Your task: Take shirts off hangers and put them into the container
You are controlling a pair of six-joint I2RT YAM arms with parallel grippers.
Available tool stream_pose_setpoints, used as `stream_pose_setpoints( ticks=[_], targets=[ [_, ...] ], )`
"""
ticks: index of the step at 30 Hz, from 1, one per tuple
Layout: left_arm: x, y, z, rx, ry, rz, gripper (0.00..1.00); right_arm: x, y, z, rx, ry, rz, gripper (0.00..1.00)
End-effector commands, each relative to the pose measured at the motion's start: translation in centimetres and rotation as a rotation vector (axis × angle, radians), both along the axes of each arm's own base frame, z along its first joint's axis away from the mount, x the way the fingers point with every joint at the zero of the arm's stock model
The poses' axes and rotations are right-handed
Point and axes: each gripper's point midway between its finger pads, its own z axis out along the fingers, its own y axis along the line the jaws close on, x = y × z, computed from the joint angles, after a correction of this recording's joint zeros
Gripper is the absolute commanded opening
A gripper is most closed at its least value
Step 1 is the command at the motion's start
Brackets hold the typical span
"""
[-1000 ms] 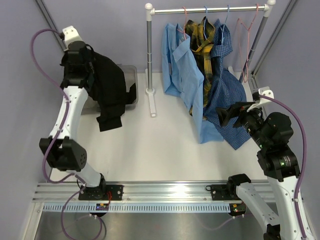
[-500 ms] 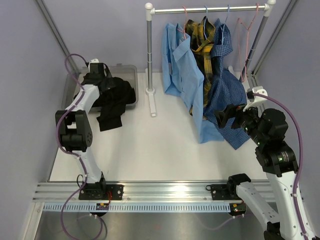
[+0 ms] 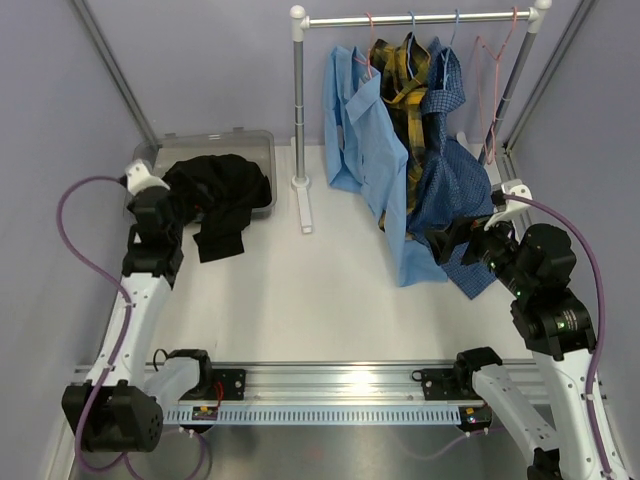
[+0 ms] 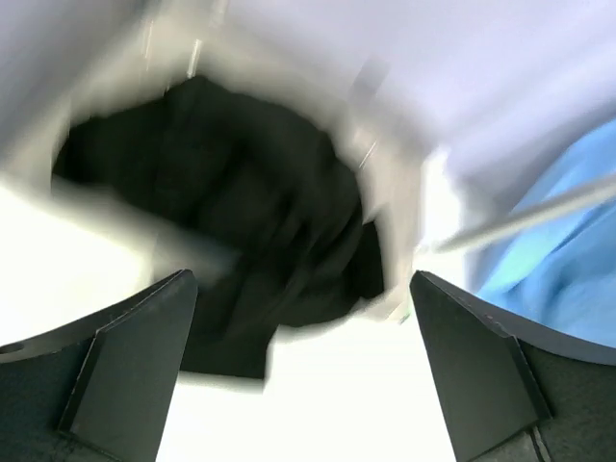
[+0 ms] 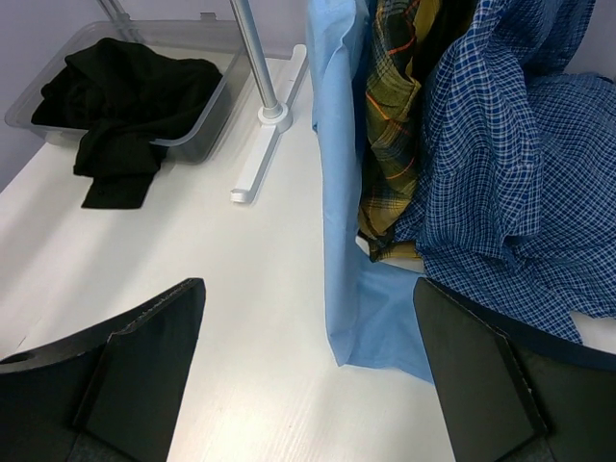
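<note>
black shirt heaped in the container, one end spilling over the rim onto the bench. left claw gapes empty beside it; right claw wide open, facing the hanging light blue shirt.

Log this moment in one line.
left gripper: open, empty | right gripper: open, empty | black shirt: in container, part over rim | remaining shirts: hanging

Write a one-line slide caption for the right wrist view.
Open right pincer faces hanging light blue shirt, plaid shirt and blue-check shirt; black shirt lies in the container, spilling over its rim.
</note>
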Motion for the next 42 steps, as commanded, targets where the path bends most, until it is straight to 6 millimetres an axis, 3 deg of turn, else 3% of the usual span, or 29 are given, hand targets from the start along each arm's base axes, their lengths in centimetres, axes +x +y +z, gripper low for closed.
stream_pose_setpoints(
  ticks=[1,2,5,6,10,20,26,36,42],
  targets=[
    [-1.2,-0.9,-8.3,-0.073,0.132,-0.017,0.99,-0.8,1.0,0.4,0.018,-0.028,0.061,1.0],
    [-2.1,-1.4,-11.0,-0.078,0.172,-0.04,0.99,-0.8,1.0,0.4,0.021,-0.031,0.065,1.0],
    [-2.0,-1.2,-12.5,-0.078,0.126,-0.036,0.99,-1.1,1.3,0.4,0.03,-0.034,0.079,1.0],
    [-2.5,-1.3,-14.3,-0.063,0.148,-0.045,0.99,-1.2,1.4,0.4,0.033,-0.032,0.085,0.99],
    [-1.3,-1.0,-14.6,-0.011,0.102,-0.058,0.99,-1.4,1.6,0.3,0.041,-0.029,0.097,0.99],
    [2.9,-1.3,-15.9,0.123,0.24,-0.169,0.96,-1.9,1.4,0.4,0.039,-0.044,0.097,0.99],
    [3.4,-0.4,-14.2,0.204,0.209,-0.157,0.95,-1.9,1.2,0.3,0.029,-0.048,0.088,1.0],
    [2.8,0.5,-16.6,0.295,0.381,-0.192,0.92,-1.9,1.1,0.3,0.025,-0.051,0.082,0.99],
    [3.5,0.2,-17.5,0.313,0.41,-0.235,0.88,-1.7,1.2,0.2,0.025,-0.045,0.083,1.0]
  ],
)
